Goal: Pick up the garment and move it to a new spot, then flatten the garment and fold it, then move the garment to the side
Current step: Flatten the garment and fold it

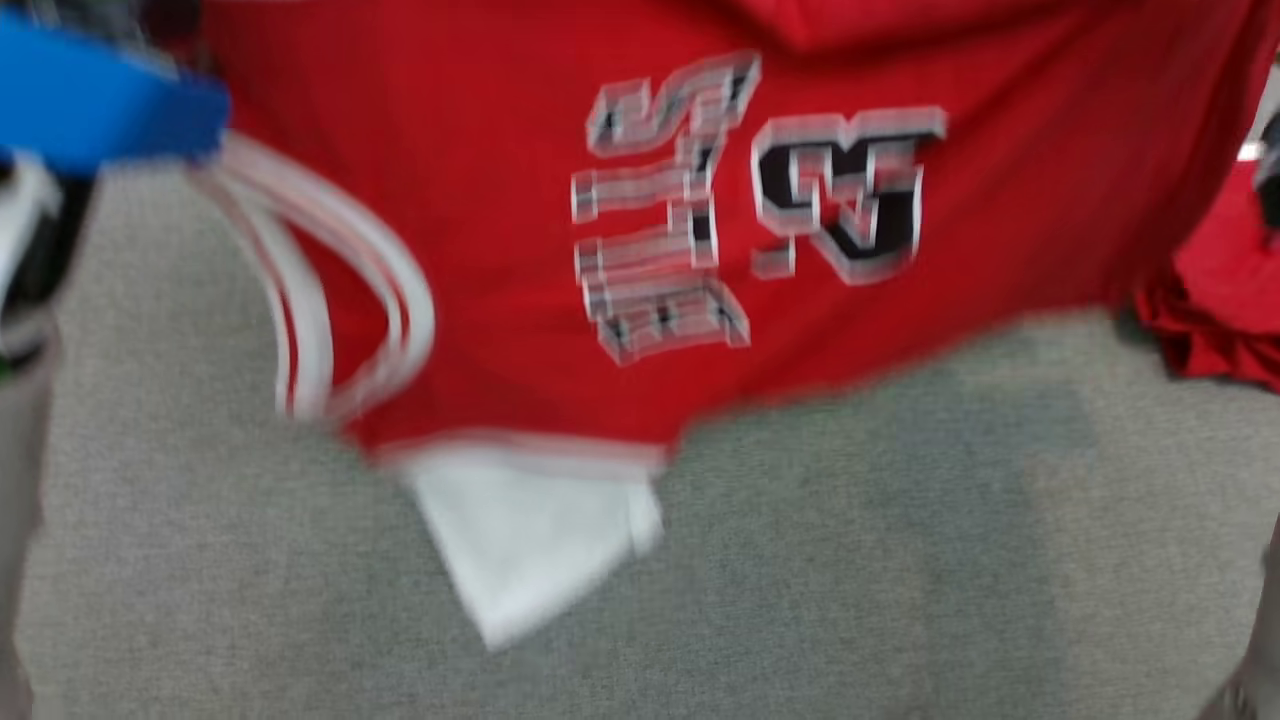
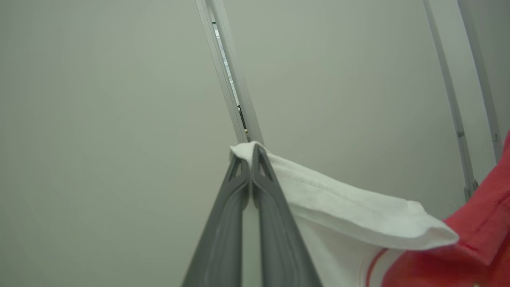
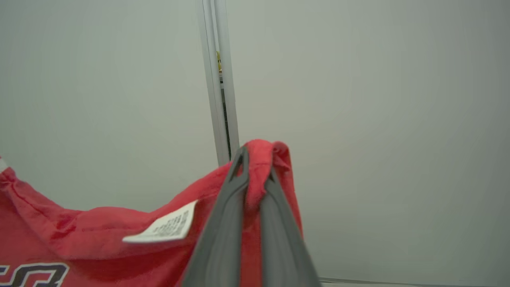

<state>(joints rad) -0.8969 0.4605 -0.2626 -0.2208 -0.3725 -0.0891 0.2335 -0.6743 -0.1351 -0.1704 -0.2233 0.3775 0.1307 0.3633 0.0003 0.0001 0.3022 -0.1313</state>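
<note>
Holding the red garment [image 1: 480, 200] stretched above the gray surface [image 1: 850, 550]. Clamped tight on its white edge [image 2: 338, 199] with the left hand [image 2: 250, 154], on a red fold [image 3: 279, 153] with the right hand [image 3: 257, 159].

Red garment [image 1: 480, 200], white trim [image 2: 338, 199], black-and-white lettering [image 1: 840, 190]; grey surface [image 1: 850, 550]
</note>
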